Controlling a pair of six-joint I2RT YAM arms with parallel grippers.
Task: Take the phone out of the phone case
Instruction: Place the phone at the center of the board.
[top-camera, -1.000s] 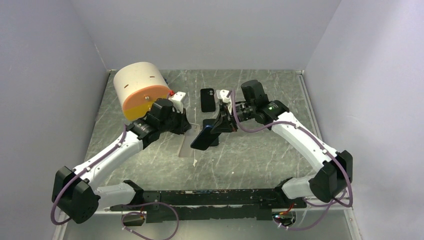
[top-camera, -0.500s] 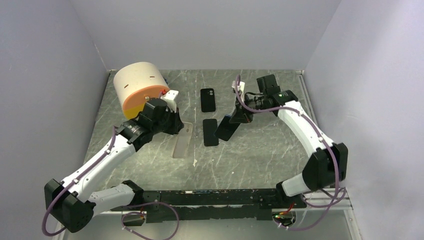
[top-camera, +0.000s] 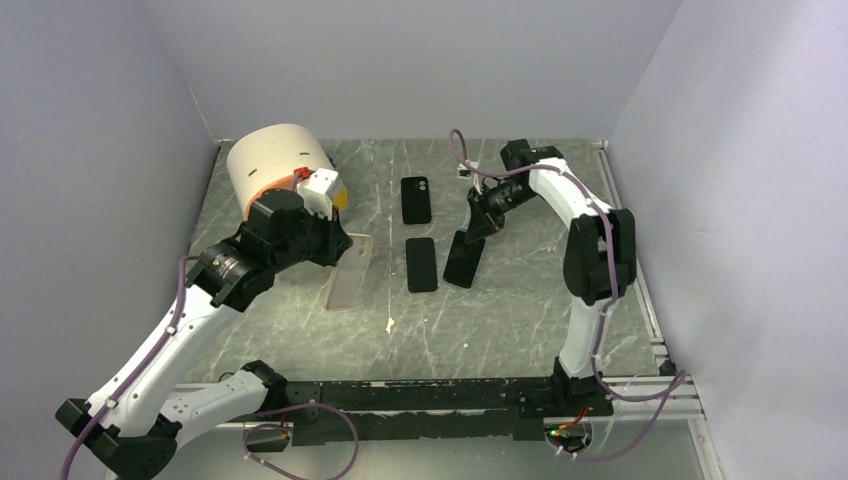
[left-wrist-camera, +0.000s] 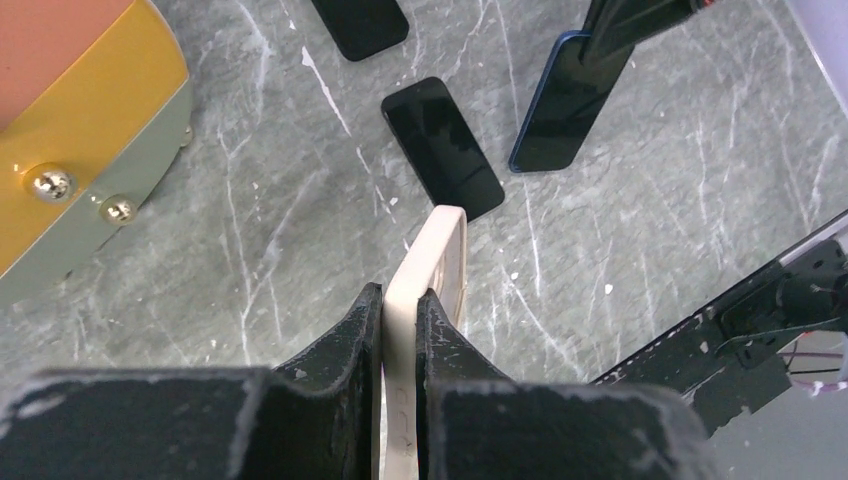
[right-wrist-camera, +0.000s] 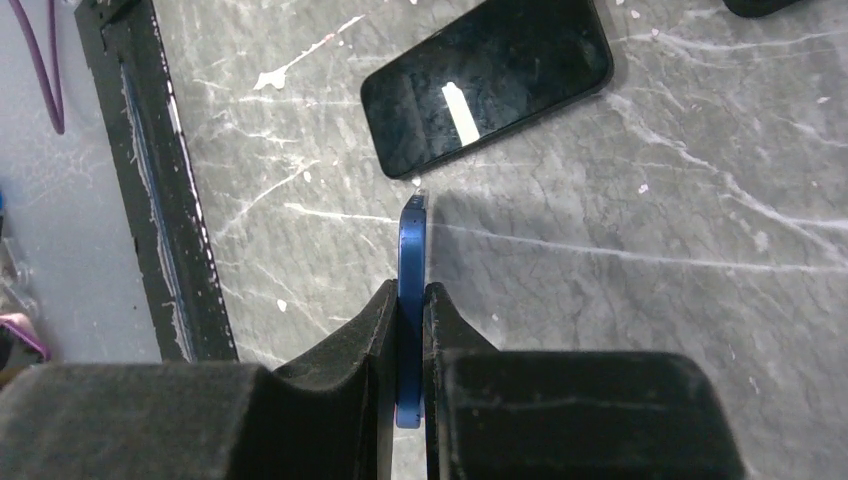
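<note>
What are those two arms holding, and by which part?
Left end effector: the pale, translucent, empty phone case, pinched at one end. Right end effector: the blue-edged black phone, clamped front and back near one end.

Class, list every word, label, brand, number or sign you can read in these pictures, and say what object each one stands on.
None: no text can be read in any view.
The blue phone, near black phone and far black phone: dark surfaces, no lettering visible.
The phone case and cream-and-orange drum: plain, no label or number.
</note>
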